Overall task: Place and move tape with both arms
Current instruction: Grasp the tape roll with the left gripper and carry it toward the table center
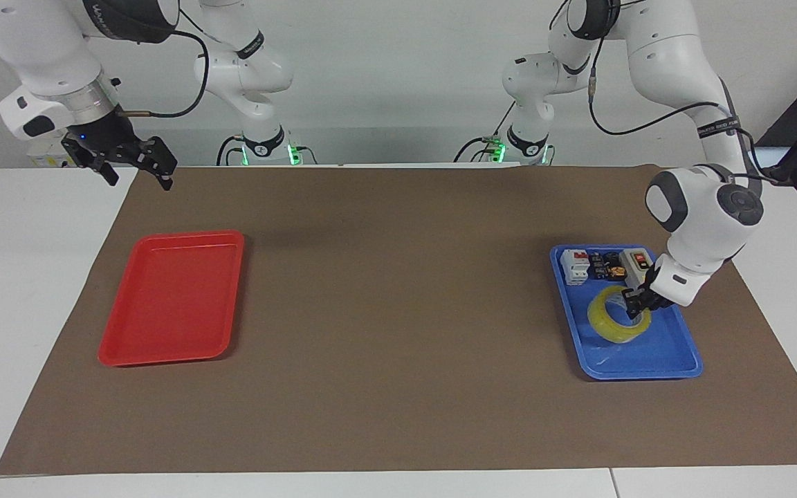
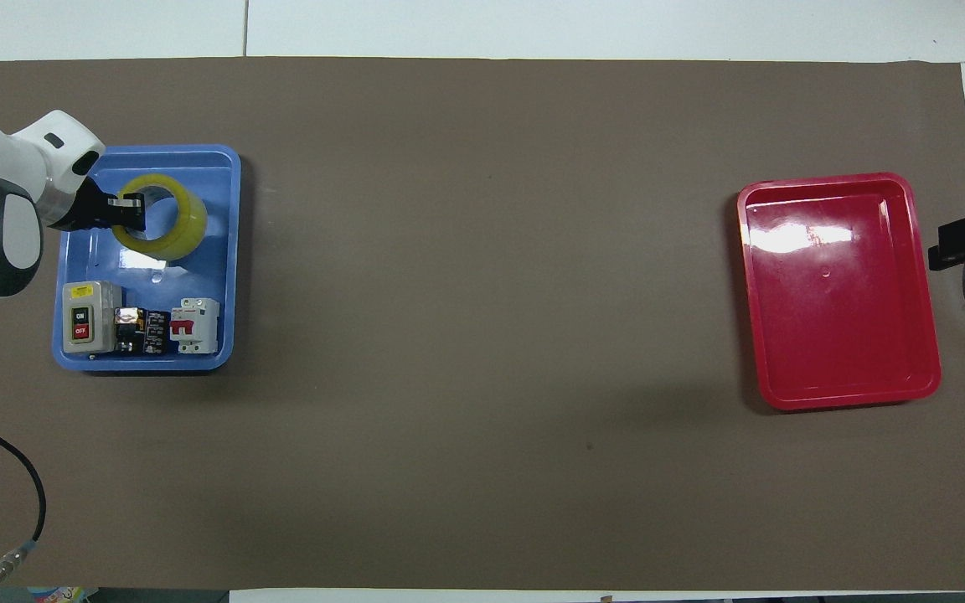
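The yellow tape is a ring with a white core, over the blue tray at the left arm's end of the table. My left gripper is shut on the ring's wall, one finger inside the hole, and holds the tape tilted and slightly raised. In the overhead view the tape hangs from the left gripper over the tray. My right gripper is open and waits in the air by the mat's corner at the right arm's end; only its tip shows in the overhead view.
The blue tray also holds a grey switch box, a black relay and a white breaker, in a row nearer to the robots than the tape. An empty red tray lies at the right arm's end.
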Available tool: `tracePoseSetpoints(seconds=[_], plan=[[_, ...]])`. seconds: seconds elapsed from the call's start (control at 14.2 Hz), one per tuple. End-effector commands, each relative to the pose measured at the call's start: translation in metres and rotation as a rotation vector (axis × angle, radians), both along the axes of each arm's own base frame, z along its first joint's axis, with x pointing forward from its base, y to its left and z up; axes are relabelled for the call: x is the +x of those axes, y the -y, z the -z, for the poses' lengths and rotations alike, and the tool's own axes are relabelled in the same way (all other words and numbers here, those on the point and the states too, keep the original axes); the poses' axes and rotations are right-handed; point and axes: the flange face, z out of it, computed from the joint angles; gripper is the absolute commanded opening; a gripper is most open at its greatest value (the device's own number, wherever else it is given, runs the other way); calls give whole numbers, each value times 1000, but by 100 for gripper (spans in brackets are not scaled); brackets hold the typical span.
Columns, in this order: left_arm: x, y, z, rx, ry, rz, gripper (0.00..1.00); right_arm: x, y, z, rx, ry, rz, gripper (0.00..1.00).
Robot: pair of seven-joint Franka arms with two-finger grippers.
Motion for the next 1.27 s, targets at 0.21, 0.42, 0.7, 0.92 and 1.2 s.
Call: tracePoseSetpoints(seconds=[0.21,0.42,0.7,0.92,1.2], plan=[[-28,123,-34,-12,-22,-128,0,-6,1,-1,8,-3,-19,100],[-51,213,-21,-12,-31,-160,0,-6,1,-1,8,-3,-19,100],[-84,317,3,-50,22,-218,0,-6,1,-1,8,-3,-19,100],[-108,375,35,-44,24,-225,0,-6,1,-1,8,-3,-21,100],[-125,408,59,-4,64,-198,0,-6,1,-1,8,-3,-19,100]])
